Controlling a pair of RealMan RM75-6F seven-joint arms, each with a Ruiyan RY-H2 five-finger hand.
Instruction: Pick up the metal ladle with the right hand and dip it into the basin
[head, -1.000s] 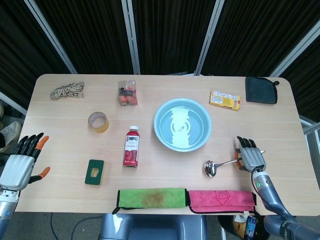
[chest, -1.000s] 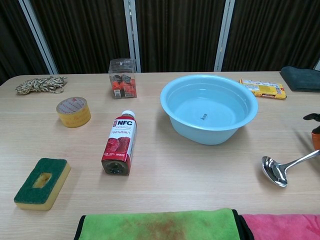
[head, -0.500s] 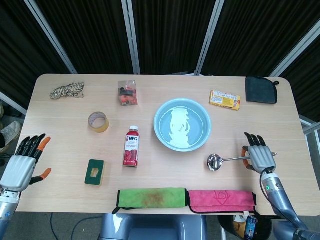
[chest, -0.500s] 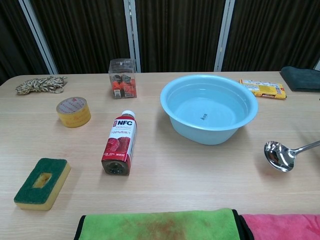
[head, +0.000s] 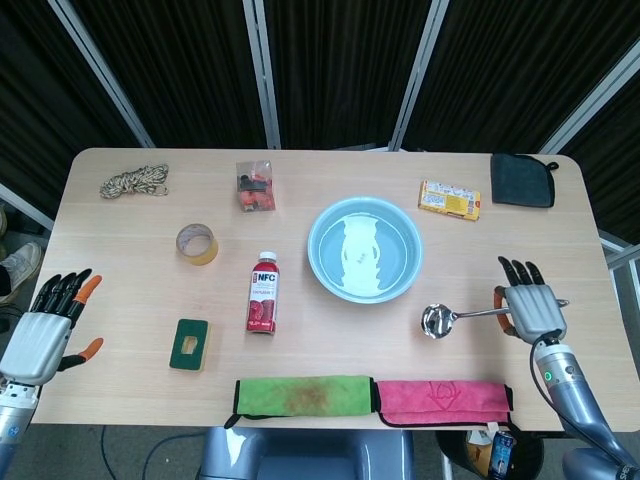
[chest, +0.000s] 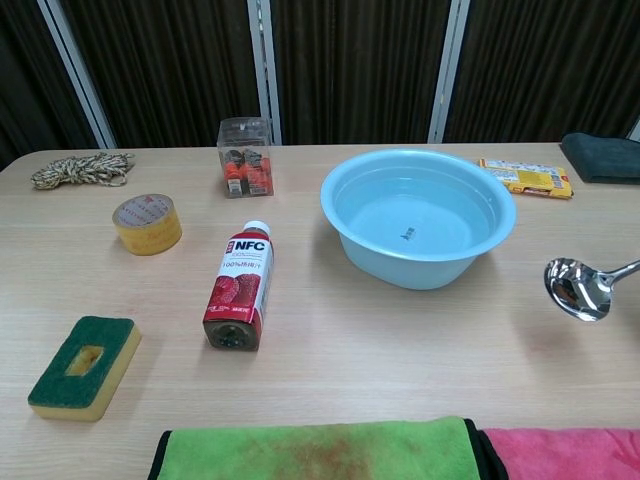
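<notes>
My right hand (head: 530, 312) grips the handle of the metal ladle (head: 462, 317), thumb and index finger pinching it around the middle, and the bowl of the ladle hangs just above the surface (head: 130, 260), near the basin (head: 363, 249) on its right side but not yet over the rim. My left hand (head: 45, 328) sits spread and holding nothing at the opposite edge.

What worries me is the grip: I hold the handle partway along, so the heavy bowl end could swing or roll in my fingers as I carry it across. If I come in too low, the bowl could strike the basin's wall and shove it, slopping the contents. A steep plunge could splash as well.

The basin is light blue and appears to hold clear water, with reflections across it. A small clear box (head: 254, 185) farther back holds dark and orange items I cannot identify.
</notes>
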